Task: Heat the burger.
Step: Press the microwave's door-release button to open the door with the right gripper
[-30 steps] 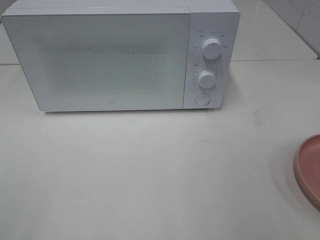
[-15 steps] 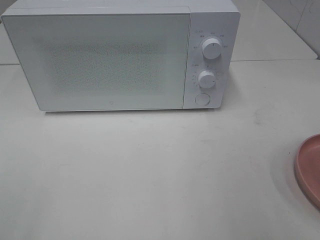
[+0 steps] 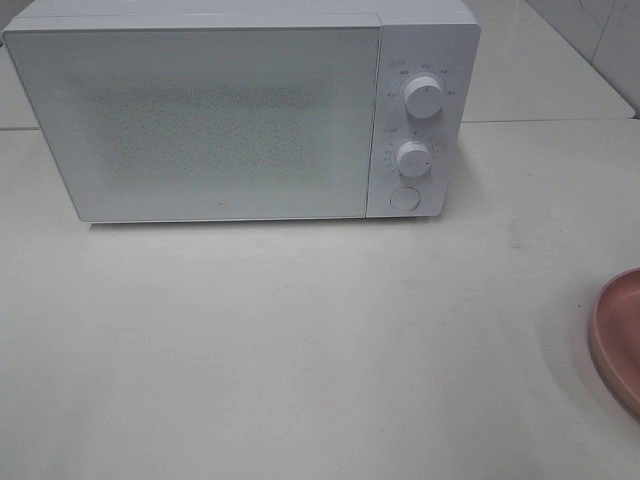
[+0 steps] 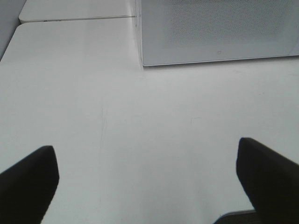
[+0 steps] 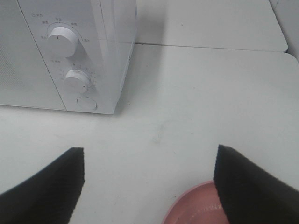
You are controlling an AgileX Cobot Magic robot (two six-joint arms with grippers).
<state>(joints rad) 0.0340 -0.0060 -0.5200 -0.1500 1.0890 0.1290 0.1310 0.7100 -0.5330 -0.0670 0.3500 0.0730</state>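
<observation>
Left gripper (image 4: 145, 151) hangs over bare surface (image 3: 300, 350), jaws wide and empty. Right gripper (image 5: 149, 153), jaws wide too, sits above the pink plate (image 3: 620, 335). Microwave (image 3: 220, 120) door shut; burger out of sight.

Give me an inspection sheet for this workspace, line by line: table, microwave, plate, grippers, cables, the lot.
Surface: white table, faint scuffs, no spills seen.
Job's things: burger not in view; white microwave at the back, door shut.
Clutter: pink plate at the high view's right edge, partly cut off, nothing on the part showing.
Grippers: left gripper open, holding nothing; right gripper open near the plate, holding nothing.
Cables: nothing seen.
Surroundings: more white tabletop behind the microwave.
</observation>
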